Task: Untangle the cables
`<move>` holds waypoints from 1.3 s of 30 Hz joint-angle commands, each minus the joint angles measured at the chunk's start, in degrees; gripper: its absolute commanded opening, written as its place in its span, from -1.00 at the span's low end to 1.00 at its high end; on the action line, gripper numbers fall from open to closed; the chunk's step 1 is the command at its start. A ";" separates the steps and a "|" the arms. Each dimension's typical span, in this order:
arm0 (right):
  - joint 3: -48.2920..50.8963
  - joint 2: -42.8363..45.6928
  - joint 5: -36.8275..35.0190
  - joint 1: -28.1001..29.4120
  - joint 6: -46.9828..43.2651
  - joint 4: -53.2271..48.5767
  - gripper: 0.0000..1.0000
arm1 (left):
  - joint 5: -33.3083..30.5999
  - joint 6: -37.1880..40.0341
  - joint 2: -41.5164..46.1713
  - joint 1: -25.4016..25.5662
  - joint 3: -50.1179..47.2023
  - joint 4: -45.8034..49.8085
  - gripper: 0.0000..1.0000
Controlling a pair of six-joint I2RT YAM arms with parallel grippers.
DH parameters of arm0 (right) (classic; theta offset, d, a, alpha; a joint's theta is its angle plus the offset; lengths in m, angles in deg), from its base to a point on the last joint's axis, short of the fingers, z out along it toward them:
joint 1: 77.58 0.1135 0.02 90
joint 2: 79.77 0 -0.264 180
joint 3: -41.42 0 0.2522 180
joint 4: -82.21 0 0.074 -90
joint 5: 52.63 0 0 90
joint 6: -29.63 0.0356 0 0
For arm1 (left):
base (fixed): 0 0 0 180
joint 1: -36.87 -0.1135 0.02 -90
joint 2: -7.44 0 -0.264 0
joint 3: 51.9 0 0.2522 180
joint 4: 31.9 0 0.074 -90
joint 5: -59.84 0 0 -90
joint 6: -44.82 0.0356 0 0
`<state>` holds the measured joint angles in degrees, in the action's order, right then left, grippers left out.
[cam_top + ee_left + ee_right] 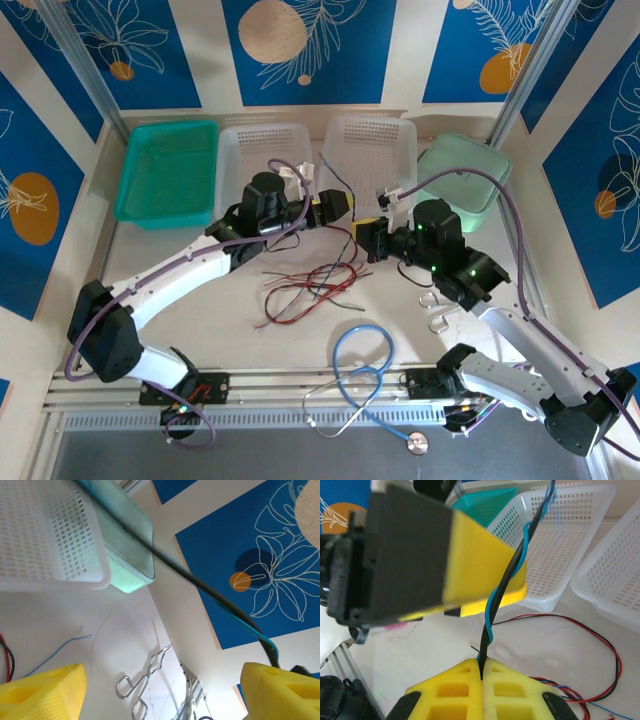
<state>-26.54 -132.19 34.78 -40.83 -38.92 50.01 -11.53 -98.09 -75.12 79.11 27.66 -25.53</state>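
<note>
A loose tangle of thin red and black cables (310, 285) lies on the table in front of both grippers. My right gripper (484, 666) is shut on a black and a blue cable (495, 607) twisted together, which rise taut past the yellow finger of the left gripper (482, 565). In the left wrist view the same twisted pair (200, 585) runs diagonally to the top of the right finger (280, 690). The left gripper (160, 695) is open, with a wide gap between its fingers. Seen from above, the left gripper (343, 208) and the right gripper (362, 238) hover close together above the tangle.
Along the back stand a teal basket (168, 170), two white baskets (262, 160) (368, 150) and a pale green tub (465, 180). A blue stethoscope (365, 370) lies near the front edge. Metal tongs (435, 305) lie at the right.
</note>
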 commanded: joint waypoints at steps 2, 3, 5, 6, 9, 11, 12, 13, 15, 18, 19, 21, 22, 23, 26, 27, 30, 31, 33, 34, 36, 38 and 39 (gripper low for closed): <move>2.74 1.96 0.32 0.94 0.64 2.61 -1.00 | 0.21 -1.53 -0.27 -0.31 1.78 -6.75 0.51; 3.07 2.00 -0.04 1.03 0.72 2.62 -1.00 | 0.49 -1.73 -0.38 -0.31 1.74 -7.05 0.52; 3.61 2.22 -0.33 1.13 0.66 2.70 -1.00 | 1.39 -2.06 -0.49 -0.40 2.10 -7.45 0.52; 3.65 2.20 -0.31 1.13 0.52 2.70 -1.00 | 1.63 -2.24 -0.53 -0.39 2.16 -7.45 0.52; 3.74 1.99 0.39 1.21 0.17 2.97 -1.00 | 1.64 -2.44 -0.58 -0.40 2.28 -7.44 0.59; 3.87 1.98 0.61 1.22 0.07 3.14 -1.00 | 1.27 -2.51 -0.54 -0.40 2.23 -7.78 0.62; 3.94 1.97 0.89 1.22 -0.08 3.23 -1.00 | 1.31 -2.41 -0.57 -0.40 2.27 -7.87 0.62; 3.97 1.88 1.16 1.21 -0.08 3.21 -1.00 | 1.25 -2.30 -0.75 -0.49 2.36 -7.83 0.60; 4.02 1.72 1.91 1.35 0.05 3.31 -1.00 | 1.33 -2.46 -1.14 -0.49 2.33 -7.96 0.53; 4.31 1.71 2.06 1.82 -0.36 3.32 -1.00 | 1.69 -3.13 -1.69 -0.49 2.23 -8.75 0.39; 4.40 1.64 2.00 1.99 -0.52 3.32 -1.00 | 1.69 -3.26 -1.85 -0.54 2.23 -8.98 0.26; 4.53 1.66 1.97 2.18 -0.70 3.41 -1.00 | 1.51 -3.30 -1.99 -0.54 2.01 -9.58 0.10; 4.63 1.66 2.06 2.27 -0.77 3.48 -1.00 | 1.37 -3.34 -2.05 -0.49 1.96 -9.86 0.02; 4.63 1.66 1.98 2.27 -0.79 3.43 -1.00 | 1.20 -3.19 -2.05 -0.50 1.96 -10.06 -0.12; 4.53 1.79 1.98 2.36 -0.90 2.99 -1.00 | 1.19 -2.10 -1.95 -0.70 1.79 -9.84 -0.48; 4.44 1.86 1.91 2.36 -0.98 2.82 -1.00 | 1.30 -1.96 -1.90 -0.67 1.55 -9.66 -0.58; 4.34 2.28 1.69 2.36 -1.22 2.31 -1.00 | 2.04 -1.44 -1.21 -0.96 0.22 -10.09 -0.92; 4.15 2.47 2.13 2.36 -1.43 2.18 -1.00 | 2.48 -1.00 -0.99 -1.02 -0.29 -10.31 -1.00; 3.51 2.81 2.18 2.31 -1.55 1.40 -0.61 | 4.38 0.78 -0.51 -1.25 -0.62 -10.45 -1.00; 2.92 2.92 2.14 2.14 -1.52 0.52 -0.27 | 5.66 2.39 -0.25 -1.34 -0.56 -10.04 -1.00; 1.34 3.15 2.11 1.30 -1.30 -1.43 0.06 | 8.16 6.68 0.27 -1.37 0.31 -7.94 -1.00; -0.40 3.37 3.65 -0.63 -0.31 -2.80 0.19 | 10.18 12.00 0.80 -1.37 1.57 -4.57 -1.00; -1.00 3.53 4.57 -1.75 0.66 -2.83 0.20 | 10.52 13.89 1.12 -1.38 1.89 -3.60 -1.00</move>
<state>-24.18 -130.05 37.01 -40.64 -39.20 48.83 -5.52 -92.40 -76.48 78.19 27.57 -31.81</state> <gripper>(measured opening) 0.597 0.051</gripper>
